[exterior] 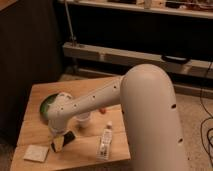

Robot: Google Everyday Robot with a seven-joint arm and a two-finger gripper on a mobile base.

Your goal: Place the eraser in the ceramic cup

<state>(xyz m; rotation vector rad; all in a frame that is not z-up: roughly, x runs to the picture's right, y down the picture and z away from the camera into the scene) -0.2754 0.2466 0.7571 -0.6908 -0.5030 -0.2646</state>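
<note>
My gripper (61, 136) is at the end of the white arm, low over the front left part of the wooden table (85, 150). It is opening over the eraser (63, 142), a black and pale yellow block that lies on the tabletop. The ceramic cup (83, 119), small, white and upright, stands a short way right of and behind the gripper. The arm hides part of the table behind the cup.
A round green bowl (49, 103) sits at the back left, partly behind the arm. A flat pale square pad (36, 152) lies at the front left corner. A white labelled tube (105, 141) lies right of the eraser.
</note>
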